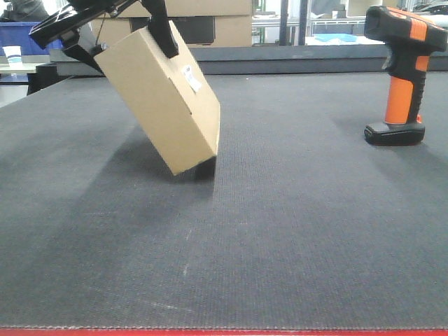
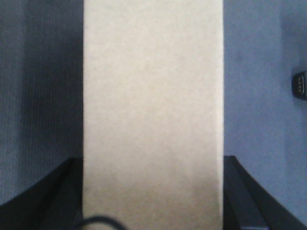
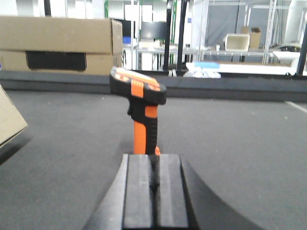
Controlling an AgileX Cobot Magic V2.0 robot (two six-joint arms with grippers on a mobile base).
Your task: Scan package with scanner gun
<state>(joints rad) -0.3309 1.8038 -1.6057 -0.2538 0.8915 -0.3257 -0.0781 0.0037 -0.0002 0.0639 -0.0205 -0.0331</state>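
Left hand (image 1: 129, 47) grips the tilted package (image 1: 162, 105) by its top.

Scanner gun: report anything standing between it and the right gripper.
Nothing visible does. The right gripper, shut, points straight at the scanner gun standing upright, with only bare mat between. The package is off to the side.

Looks like a logistics test lab or warehouse workshop. Shows it by a broad table (image 1: 294, 238) covered in dark grey matting, with large cardboard boxes (image 3: 57, 45) stacked just behind its far edge, metal racks (image 3: 173, 28) and a white bin (image 3: 236, 42) well behind it, a blue crate (image 1: 21, 36) and paper cup (image 1: 12, 54) beyond its left end. Adds a scanner gun (image 1: 404, 77) upright on it and a stickered package (image 1: 157, 98) tipped over it
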